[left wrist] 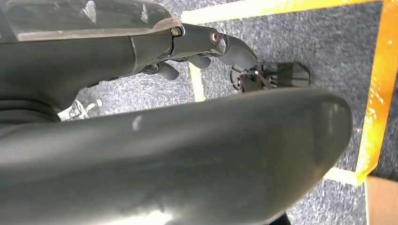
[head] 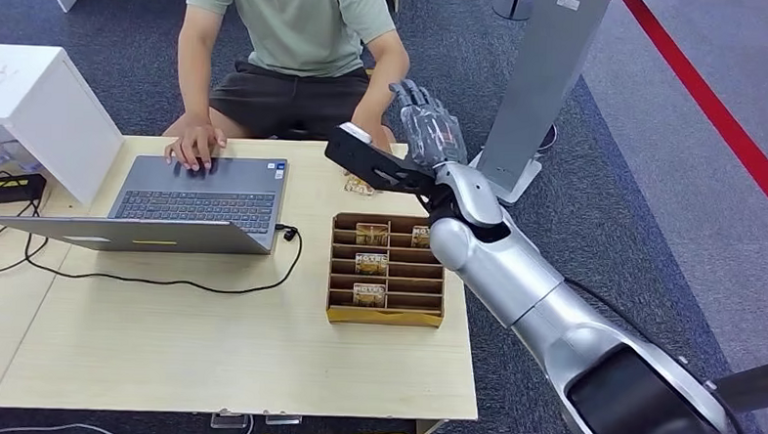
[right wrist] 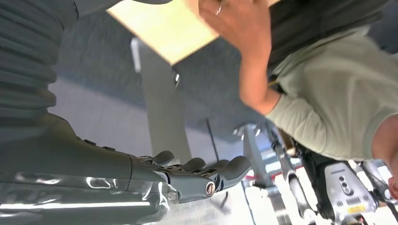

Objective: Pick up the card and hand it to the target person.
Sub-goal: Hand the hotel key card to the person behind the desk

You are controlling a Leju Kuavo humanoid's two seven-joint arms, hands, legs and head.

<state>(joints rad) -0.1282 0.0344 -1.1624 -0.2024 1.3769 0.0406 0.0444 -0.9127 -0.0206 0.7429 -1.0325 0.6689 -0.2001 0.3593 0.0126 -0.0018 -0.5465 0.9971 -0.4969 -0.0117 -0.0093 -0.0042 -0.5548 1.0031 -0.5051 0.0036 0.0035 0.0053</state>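
the right hand (head: 426,121) hovers beyond the card tray (head: 385,320), fingers extended, grasping nothing. a card (head: 359,186) lies just behind the tray by the person (head: 290,37). the handover looks finished; next is withdrawing.

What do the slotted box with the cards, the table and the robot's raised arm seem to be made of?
The slotted box looks like brown cardboard: matt, thin divider walls. The table looks like pale wood or laminate with a faint grain; which one I cannot tell. The right arm looks like silver-painted metal or hard plastic, smooth with soft highlights. Its right hand appears dark grey under a glossy clear cover, probably plastic.
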